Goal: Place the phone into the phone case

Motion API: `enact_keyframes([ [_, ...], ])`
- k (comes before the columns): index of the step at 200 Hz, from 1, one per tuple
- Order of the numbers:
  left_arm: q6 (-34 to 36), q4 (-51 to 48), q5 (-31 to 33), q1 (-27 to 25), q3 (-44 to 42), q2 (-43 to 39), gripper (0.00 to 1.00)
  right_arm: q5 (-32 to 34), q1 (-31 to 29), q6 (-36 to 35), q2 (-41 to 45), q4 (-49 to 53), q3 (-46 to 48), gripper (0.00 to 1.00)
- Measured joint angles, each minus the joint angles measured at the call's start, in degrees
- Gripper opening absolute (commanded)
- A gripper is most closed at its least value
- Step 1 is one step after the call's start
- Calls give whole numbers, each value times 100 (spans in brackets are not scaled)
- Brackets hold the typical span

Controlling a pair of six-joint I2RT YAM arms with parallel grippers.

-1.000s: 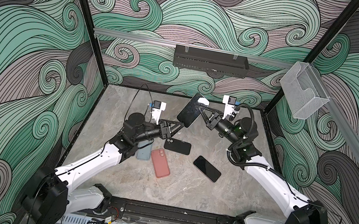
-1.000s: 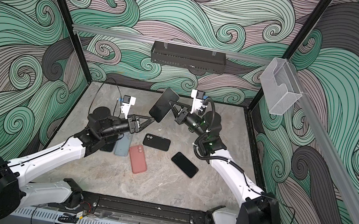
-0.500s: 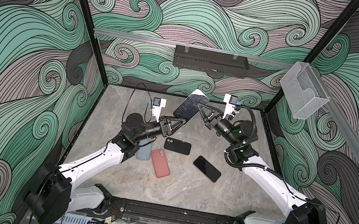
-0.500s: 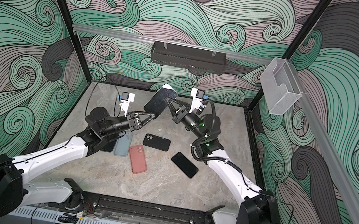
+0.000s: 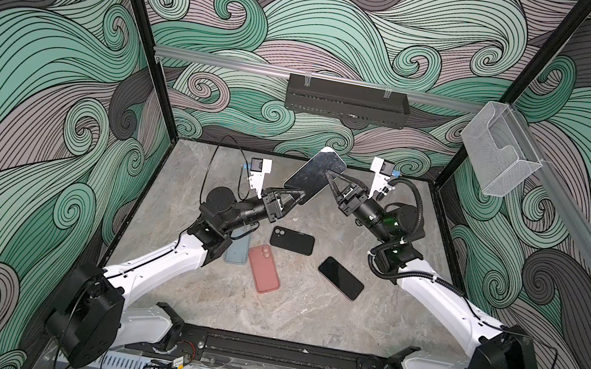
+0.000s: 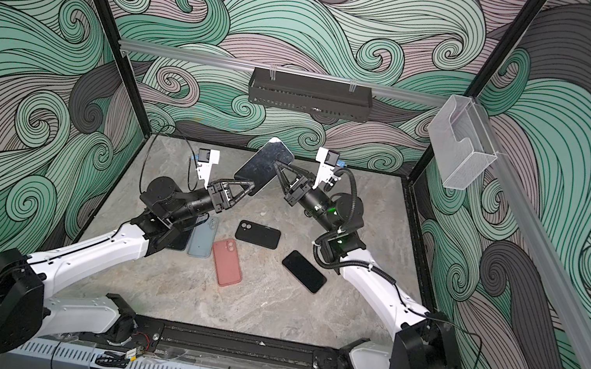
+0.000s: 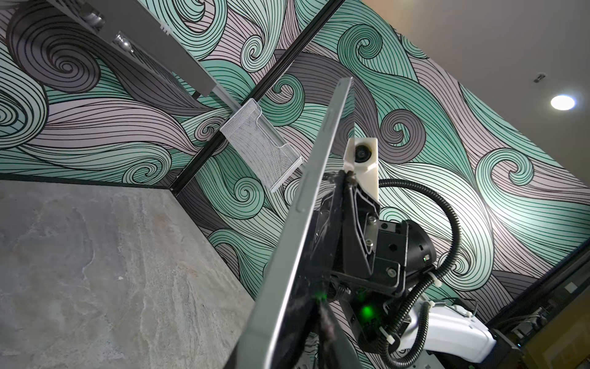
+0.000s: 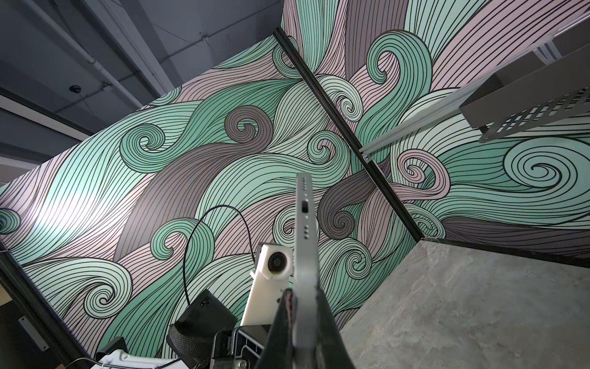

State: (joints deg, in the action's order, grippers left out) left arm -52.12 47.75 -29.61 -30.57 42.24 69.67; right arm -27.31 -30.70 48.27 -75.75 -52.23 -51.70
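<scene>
A dark-screened phone (image 5: 314,174) (image 6: 264,167) hangs tilted in the air above the back of the table. My right gripper (image 5: 326,173) (image 8: 302,292) is shut on its upper part, pinching both faces. My left gripper (image 5: 300,196) (image 6: 253,186) (image 7: 303,306) is closing on the phone's lower corner; one finger (image 7: 329,326) lies against the screen, the other is hidden behind the phone (image 7: 306,223). Below, three phone cases lie flat on the table: a black one (image 5: 292,240), a salmon one (image 5: 263,269) and a grey-blue one (image 5: 238,249) partly under my left arm.
A second black phone (image 5: 341,278) lies screen-up right of the cases. A dark flat item (image 6: 179,241) peeks out under my left forearm. A black mesh shelf (image 5: 347,102) hangs on the back wall and a clear holder (image 5: 501,152) on the right rail.
My right gripper lifted and tipped the phone toward the back. My left gripper rose from above the cases to the phone's lower corner and is closing on it.
</scene>
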Motion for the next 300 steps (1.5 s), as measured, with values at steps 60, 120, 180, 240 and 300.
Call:
enact_keyframes([
  [60, -52, -63, -168, 0, 7, -192, 0, 35, 4, 214, 107, 37, 87, 25],
  [120, 658, -1641, -142, -20, 238, -623, 0, -330, 61, -682, 570, 1563, 273, 69],
  [180, 1626, -4030, -697, 46, 1152, -769, 0, -1425, 911, -1486, 1652, 3320, 463, 86],
  [240, 2509, -5978, -1858, 72, 2055, -542, 0, -2881, 1370, -2284, 1941, 5080, 345, 80],
  [300, 3097, -6970, -2675, 79, 2061, -243, 0, -3853, 1423, -2500, 1622, 5722, -15, 59],
])
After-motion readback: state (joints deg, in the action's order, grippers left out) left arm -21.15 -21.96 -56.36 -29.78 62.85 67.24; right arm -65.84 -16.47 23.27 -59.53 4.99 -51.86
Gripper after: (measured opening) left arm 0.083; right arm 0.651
